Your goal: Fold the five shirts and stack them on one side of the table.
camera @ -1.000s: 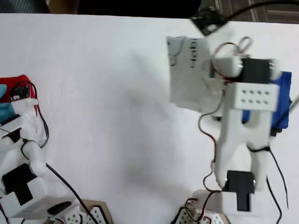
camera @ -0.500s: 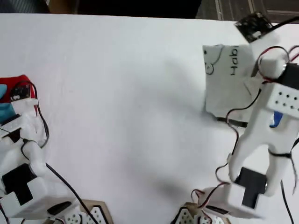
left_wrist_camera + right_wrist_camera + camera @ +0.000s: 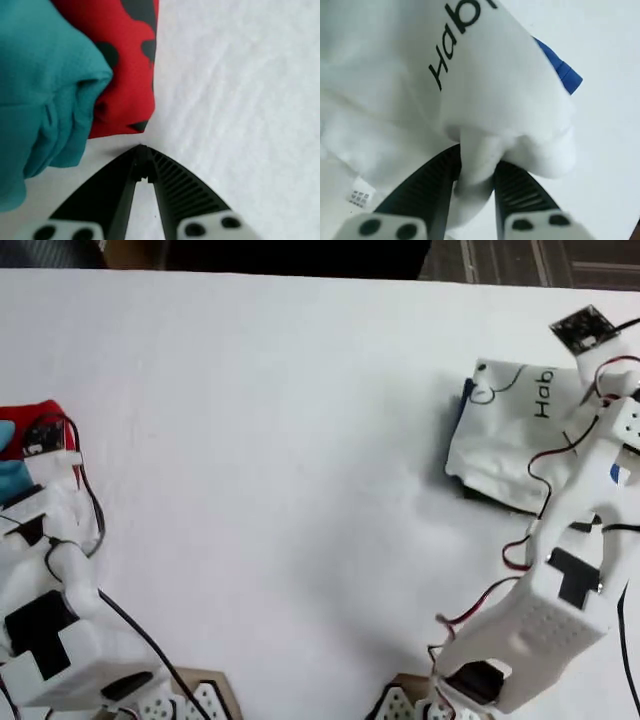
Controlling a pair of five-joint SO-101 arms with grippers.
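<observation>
Stacking is judged intended: the white shirt [image 3: 505, 440] is pinched by the right gripper [image 3: 476, 160] atop the blue shirt [image 3: 559, 65] at the right; the left gripper [image 3: 143, 152] is closed, empty.

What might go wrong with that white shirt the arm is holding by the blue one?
The right gripper pinches a bunched fold of the white shirt; pulling away, it may drag the cloth and undo the folding. The white shirt also lies askew over the blue shirt, so the stack may end up uneven.
</observation>
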